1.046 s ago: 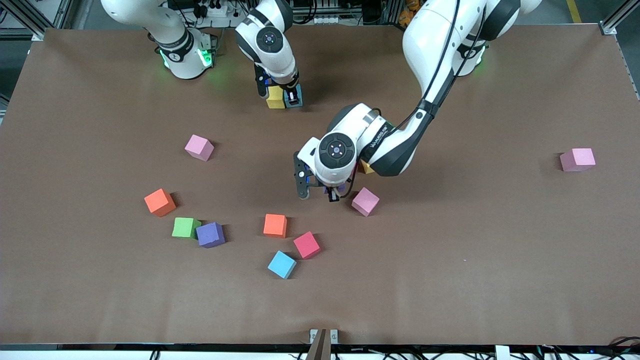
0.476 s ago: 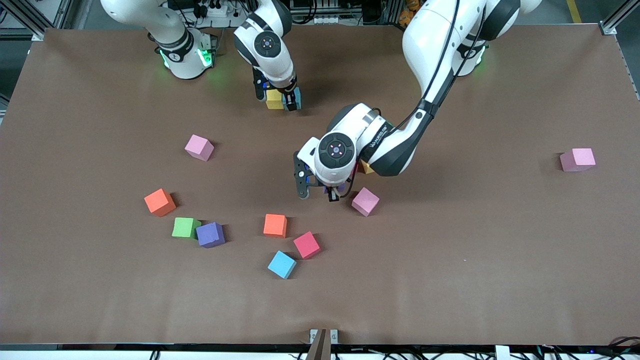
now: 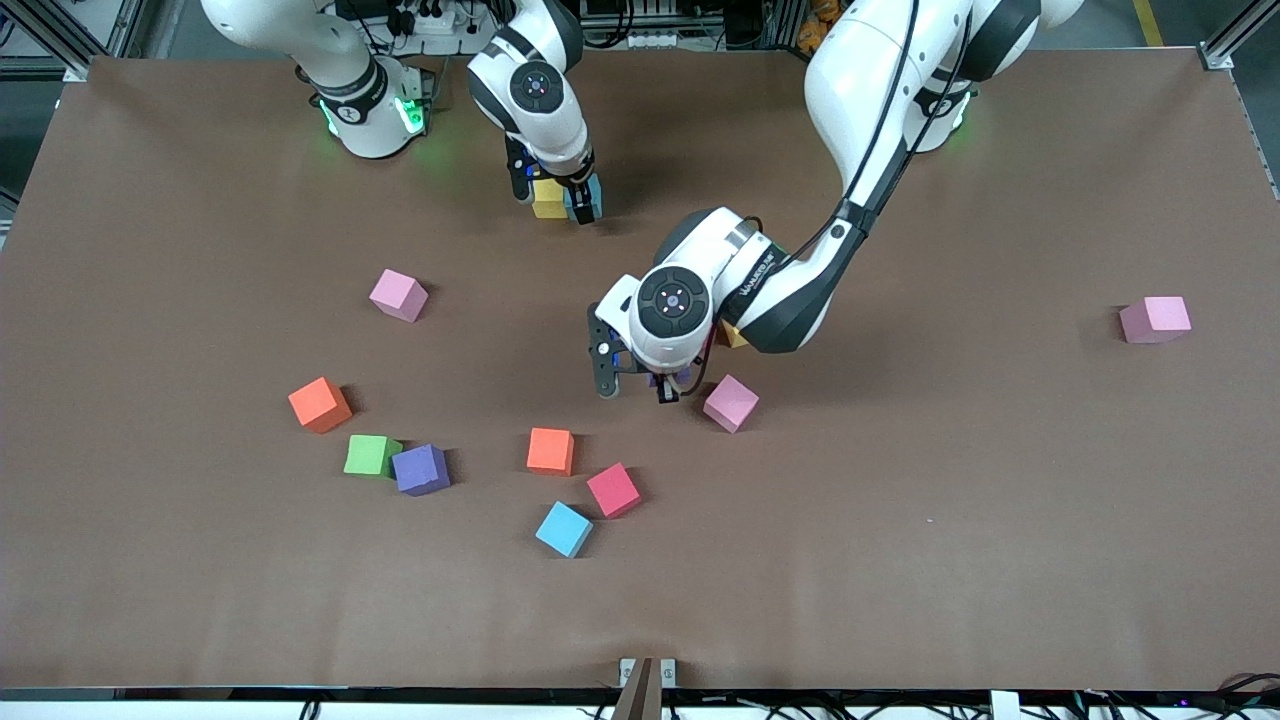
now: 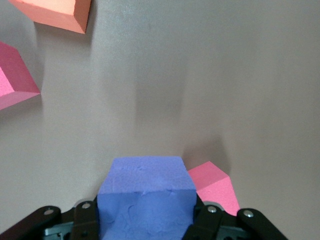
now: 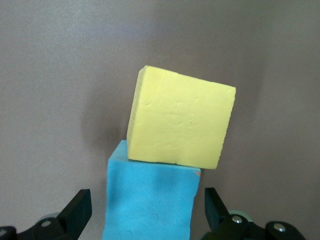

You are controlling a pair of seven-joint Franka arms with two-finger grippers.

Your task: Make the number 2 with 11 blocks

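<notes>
In the front view, the right gripper (image 3: 557, 197) is low over the tabletop (image 3: 900, 550) in the upper middle of the frame. Its fingers are released and stand wide apart around a yellow block (image 3: 547, 199) and a light blue block (image 3: 592, 192). These two touch each other. The left gripper (image 3: 664, 386) is near the centre of the frame, just beside a pink block (image 3: 730, 403); its fingers are clenched on a purple block (image 3: 660, 378). Loose blocks lie in the lower middle: orange (image 3: 550, 450), red (image 3: 613, 490), blue (image 3: 564, 529), green (image 3: 371, 455) touching a second purple one (image 3: 420, 469), and one more orange (image 3: 320, 404). Two other pink ones lie well apart, one (image 3: 398, 295) toward the right arm's end and one (image 3: 1155, 319) toward the left arm's end. In the left wrist view, the purple block (image 4: 146, 192) sits tight between the fingers (image 4: 212, 220), with a pink block (image 4: 215, 184) just beside it. In the right wrist view, the light blue block (image 5: 150, 200) stands between the open fingers (image 5: 77, 207), apart from both, and the yellow block (image 5: 180, 122) touches it, a little turned.
</notes>
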